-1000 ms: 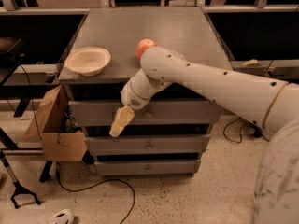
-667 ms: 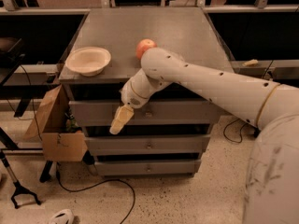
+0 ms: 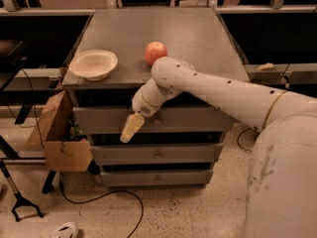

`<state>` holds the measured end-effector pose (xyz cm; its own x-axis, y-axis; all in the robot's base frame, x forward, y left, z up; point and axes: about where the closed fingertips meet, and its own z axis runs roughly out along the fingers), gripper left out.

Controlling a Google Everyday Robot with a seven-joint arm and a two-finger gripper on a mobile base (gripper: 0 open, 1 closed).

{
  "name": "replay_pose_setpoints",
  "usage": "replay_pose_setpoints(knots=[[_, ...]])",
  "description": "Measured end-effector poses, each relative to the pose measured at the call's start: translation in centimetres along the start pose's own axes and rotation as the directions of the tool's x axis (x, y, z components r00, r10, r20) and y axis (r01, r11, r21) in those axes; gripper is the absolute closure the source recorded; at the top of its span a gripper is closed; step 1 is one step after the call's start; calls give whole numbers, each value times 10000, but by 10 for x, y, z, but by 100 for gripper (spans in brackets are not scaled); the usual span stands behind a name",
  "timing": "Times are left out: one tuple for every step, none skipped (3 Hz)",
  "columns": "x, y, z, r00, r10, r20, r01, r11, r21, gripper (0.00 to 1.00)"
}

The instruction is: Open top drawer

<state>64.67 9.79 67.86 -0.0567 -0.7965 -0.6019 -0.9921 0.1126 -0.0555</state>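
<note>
Counts for you: three grey drawers, one bowl (image 3: 93,63), one round red-orange fruit (image 3: 155,52), one cardboard box (image 3: 59,138), one arm.

The top drawer (image 3: 198,119) sits mid-frame, directly under the cabinet top (image 3: 198,33); it has a flat metal front and is the widest and tallest of the stack. The middle drawer (image 3: 124,154) and bottom drawer (image 3: 124,177) lie below it, each with a small central knob.

The gripper (image 3: 130,128) is a tan wedge hanging left of centre against the top drawer's front, tip pointing down-left toward its lower edge. You can't tell whether it is spread or pressed together.

The bowl is pale and shallow, near the top's left front edge. The fruit is smooth and sits just behind the white arm's (image 3: 223,90) elbow.

The box stands open, touching the cabinet's left side. There is speckled floor (image 3: 188,212) in front, with a black cable (image 3: 99,197) looping at lower left.
</note>
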Motion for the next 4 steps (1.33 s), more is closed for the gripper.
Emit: replay_pose_setpoints(knots=[[10,-3,10,9997,148,-197,-146,9999,75,19],[7,-3,5,9997,148,-197,-147,9999,75,42],[3,-4,0,9997,149,-202,-147,9999,73,65],[0,-4,-4,9997,149,-202,-147,9999,73,89]])
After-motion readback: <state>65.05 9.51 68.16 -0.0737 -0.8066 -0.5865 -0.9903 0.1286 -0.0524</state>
